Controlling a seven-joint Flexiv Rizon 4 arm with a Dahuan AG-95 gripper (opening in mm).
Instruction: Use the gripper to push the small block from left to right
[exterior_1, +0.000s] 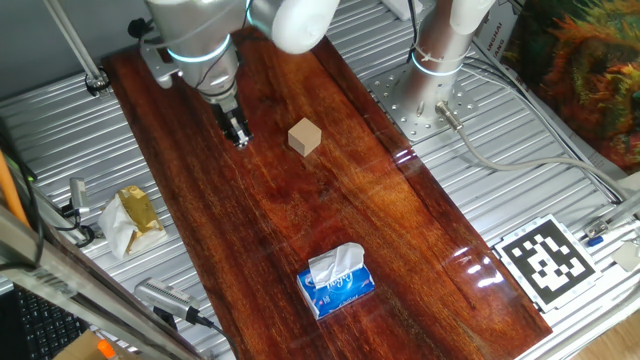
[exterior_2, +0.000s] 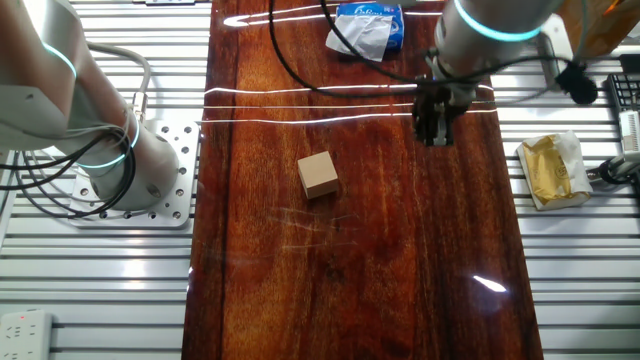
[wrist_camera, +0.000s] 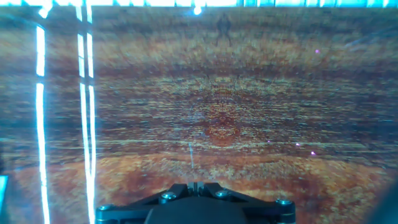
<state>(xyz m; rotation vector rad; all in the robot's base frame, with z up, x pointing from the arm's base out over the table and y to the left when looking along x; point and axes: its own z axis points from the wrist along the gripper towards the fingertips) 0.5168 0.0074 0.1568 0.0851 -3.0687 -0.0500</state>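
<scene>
The small light-tan wooden cube (exterior_1: 305, 137) sits mid-worktop, well apart from the black two-finger gripper (exterior_1: 238, 135), fingers pressed together (no gap visible). If they strike off-centre, the cube could spin away instead of sliding right.

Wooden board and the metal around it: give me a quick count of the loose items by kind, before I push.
Wooden blocks: 1, the small block on the board.
Tissue packs: 1, the blue tissue pack on the board.
Crumpled wrappers: 1, the yellow-white wrapper on the metal beside the board.
Total: 3.
The gripper is beside the block, not touching it.
</scene>
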